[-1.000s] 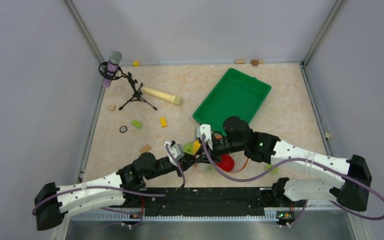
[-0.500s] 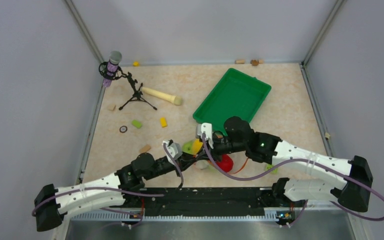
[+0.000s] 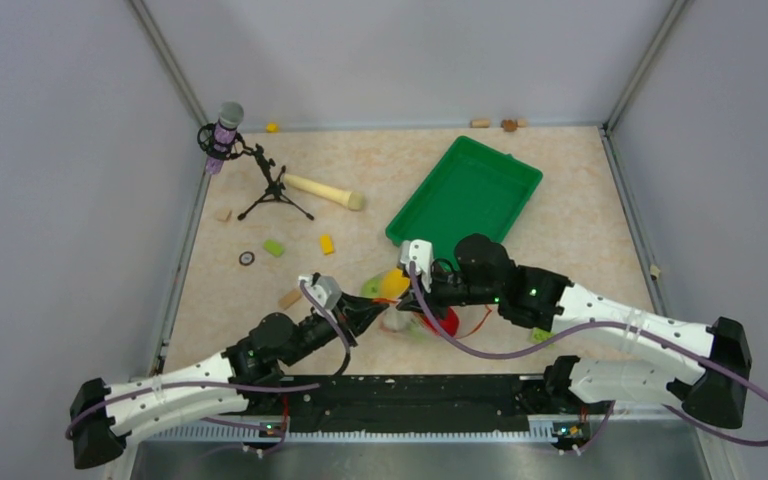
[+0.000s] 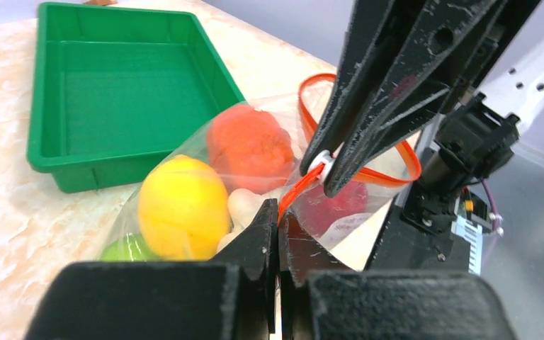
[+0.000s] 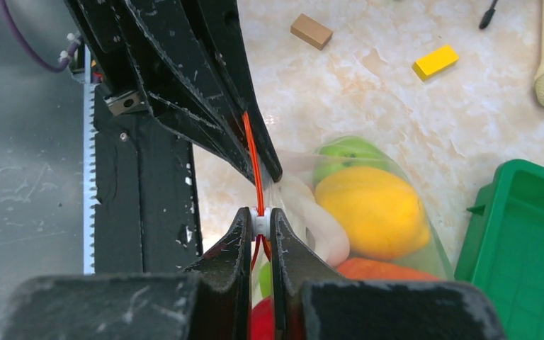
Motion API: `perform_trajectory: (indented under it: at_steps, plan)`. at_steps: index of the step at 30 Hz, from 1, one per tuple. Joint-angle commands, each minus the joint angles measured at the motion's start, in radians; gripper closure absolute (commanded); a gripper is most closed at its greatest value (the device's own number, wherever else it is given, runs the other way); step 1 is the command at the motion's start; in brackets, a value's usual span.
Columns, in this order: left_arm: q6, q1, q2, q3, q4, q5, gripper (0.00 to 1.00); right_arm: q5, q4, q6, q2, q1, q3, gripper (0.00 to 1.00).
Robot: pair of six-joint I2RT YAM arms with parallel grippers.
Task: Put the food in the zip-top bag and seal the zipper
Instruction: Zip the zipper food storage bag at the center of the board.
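Right claw (image 5: 260, 214) grips the zipper (image 5: 251, 156), red apple (image 4: 336, 205) mostly hidden.

I find the clear floppy plastic zip-top bag (image 4: 184, 150) just in front of the green rectangular plastic tray (image 3: 465, 190), its thin orange-red zipper (image 4: 294, 188) between my left gripper (image 4: 280, 228) and right gripper (image 5: 258, 225). A yellow toy lemon (image 4: 183, 207) sits inside it. The beige microphone lies left of the tray.

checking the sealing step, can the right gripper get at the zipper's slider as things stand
Yes, it seems so: the right gripper is shut on the white slider, the left gripper pinches the zipper strip right beside it, and nothing sits between them.
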Motion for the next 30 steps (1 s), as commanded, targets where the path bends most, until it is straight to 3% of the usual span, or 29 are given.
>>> perform_trajectory:
  at_steps: [1,15,30]
  plan:
    - [-0.081,0.003,-0.038,-0.009,0.037,-0.222,1.0,0.087,-0.034,0.043,-0.045,0.006,0.003,1.0]
    - [-0.185,0.004,-0.148,-0.016,-0.079,-0.432,1.0,0.188,-0.016,0.143,-0.125,0.008,-0.058,1.0]
    - [-0.225,0.004,-0.223,-0.031,-0.135,-0.527,1.0,0.214,0.023,0.23,-0.184,0.007,-0.128,1.0]
